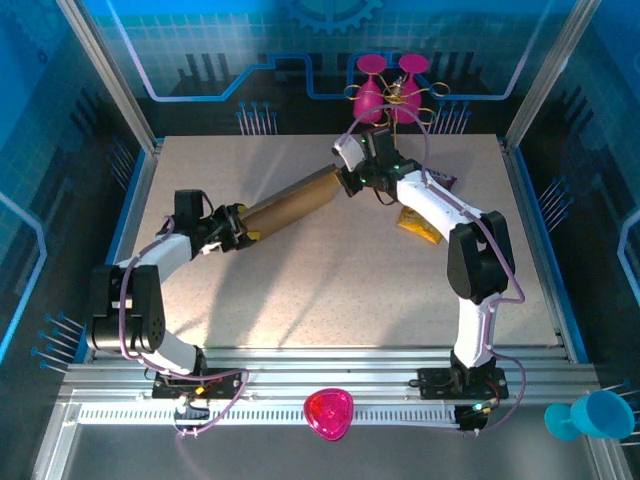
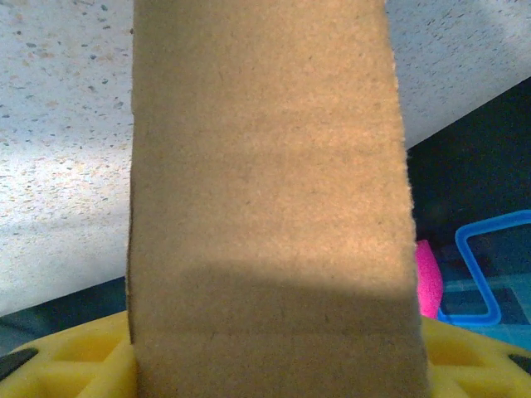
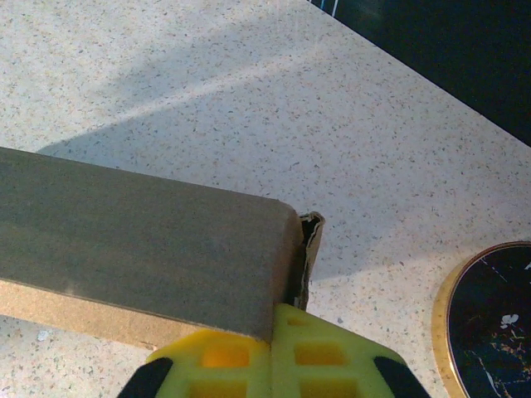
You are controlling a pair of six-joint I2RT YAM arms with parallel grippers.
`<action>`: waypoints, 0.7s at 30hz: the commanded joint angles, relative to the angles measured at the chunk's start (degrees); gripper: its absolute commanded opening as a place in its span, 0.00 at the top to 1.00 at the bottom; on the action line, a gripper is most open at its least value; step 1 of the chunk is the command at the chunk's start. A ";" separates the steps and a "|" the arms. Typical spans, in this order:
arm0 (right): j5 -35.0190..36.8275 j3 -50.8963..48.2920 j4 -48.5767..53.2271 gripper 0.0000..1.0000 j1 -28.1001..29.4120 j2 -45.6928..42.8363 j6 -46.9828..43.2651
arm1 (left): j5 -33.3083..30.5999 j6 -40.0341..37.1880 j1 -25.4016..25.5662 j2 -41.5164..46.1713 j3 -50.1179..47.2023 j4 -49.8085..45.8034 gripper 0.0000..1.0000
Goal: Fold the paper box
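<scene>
The paper box [image 1: 290, 203] is a long flat brown cardboard piece, held slantwise between both arms above the speckled table [image 1: 330, 290]. My left gripper [image 1: 238, 225] grips its lower left end. In the left wrist view the cardboard [image 2: 270, 207] fills the gap between the yellow fingers [image 2: 79, 361]. My right gripper [image 1: 350, 180] holds the upper right end. In the right wrist view its yellow fingers [image 3: 224, 361] are pressed together on the box's end [image 3: 141, 240], where a thin folded flap [image 3: 310, 245] sticks up.
A yellow snack bag [image 1: 420, 226] lies on the table under the right arm. A round dark disc with a gold rim [image 3: 489, 323] sits close to the right gripper. Pink goblets [image 1: 385, 90] stand at the back wall. A pink bowl [image 1: 328, 413] and a blue cup [image 1: 600, 415] sit by the front rail.
</scene>
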State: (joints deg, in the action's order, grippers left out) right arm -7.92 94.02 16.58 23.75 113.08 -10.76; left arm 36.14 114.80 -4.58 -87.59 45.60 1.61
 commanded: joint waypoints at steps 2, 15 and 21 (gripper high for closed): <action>-0.10 -2.84 3.32 1.00 0.88 0.83 1.93 | 1.57 9.73 -0.82 -1.47 0.34 1.20 0.47; -2.16 -2.37 4.78 0.89 0.75 -0.44 3.67 | 1.30 9.94 -1.13 -2.81 0.46 1.59 0.54; -2.45 -3.17 3.51 0.68 0.74 -3.10 6.88 | 1.13 10.04 -1.22 -3.08 0.82 1.65 0.57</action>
State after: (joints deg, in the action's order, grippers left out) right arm -8.84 92.38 17.26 23.75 112.18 -5.98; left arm 37.36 114.80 -5.21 -88.84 45.60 3.90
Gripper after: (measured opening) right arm 0.310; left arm 0.473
